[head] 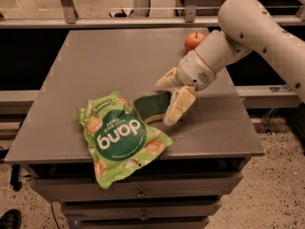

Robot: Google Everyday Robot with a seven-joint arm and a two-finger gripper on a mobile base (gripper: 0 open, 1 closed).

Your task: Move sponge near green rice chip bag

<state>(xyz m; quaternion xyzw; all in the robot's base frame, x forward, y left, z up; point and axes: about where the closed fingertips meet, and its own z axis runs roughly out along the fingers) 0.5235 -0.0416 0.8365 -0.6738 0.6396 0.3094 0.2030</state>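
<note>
The sponge [150, 107], with a dark green top and yellow underside, lies flat on the grey table [95, 61]. Its left edge touches the upper right edge of the green rice chip bag [119, 135], which lies at the table's front and overhangs the front edge. My gripper [163, 104] reaches in from the right with its pale fingers [179, 105] spread on either side of the sponge's right end. The far finger stands a little clear of the sponge, so the gripper looks open.
A red apple [193, 40] sits at the table's back right, just behind my arm [248, 27]. Drawers [138, 194] run under the table's front edge. A rail and floor lie beyond the back edge.
</note>
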